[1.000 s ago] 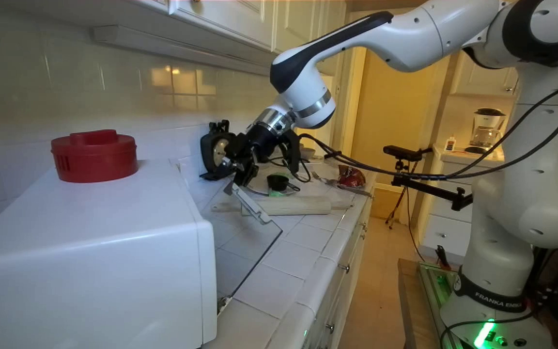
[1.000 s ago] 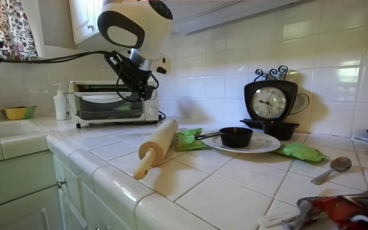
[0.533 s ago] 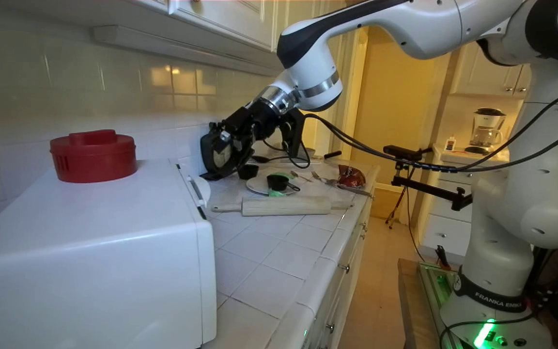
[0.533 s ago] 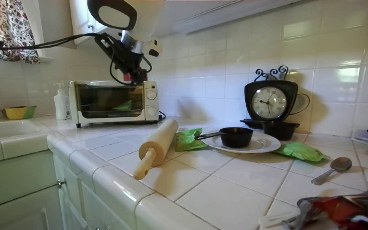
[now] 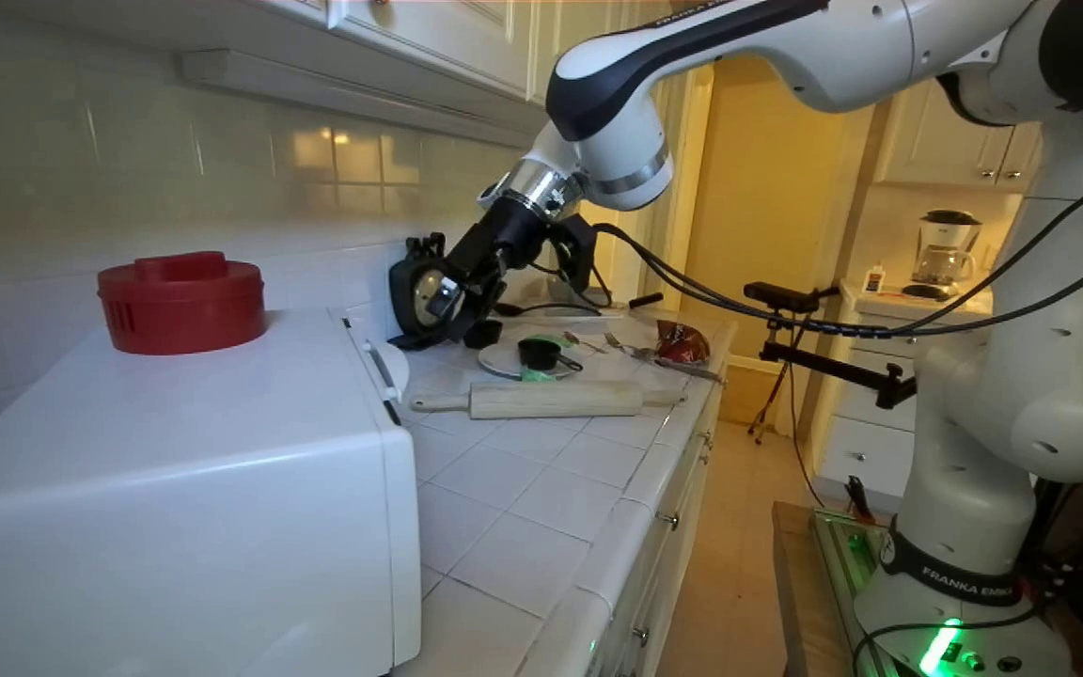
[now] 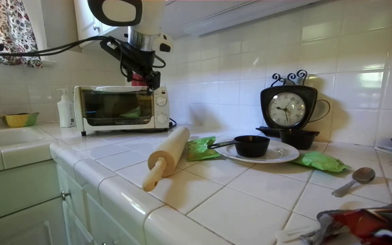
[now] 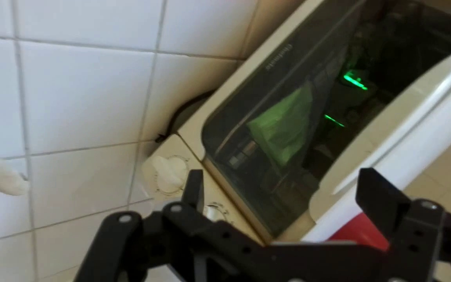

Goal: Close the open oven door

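Glass oven door (image 7: 327,103) beyond the hand (image 7: 281,185)

In my views I see a white tile counter (image 6: 243,207) with the oven (image 5: 194,498), a bottle (image 6: 65,111), a rolling pin (image 6: 171,151), a plate (image 6: 283,151) and a spoon (image 6: 359,177) on it.

Warm glare on wall tiles (image 5: 344,169), green glints across the oven door (image 7: 321,100).
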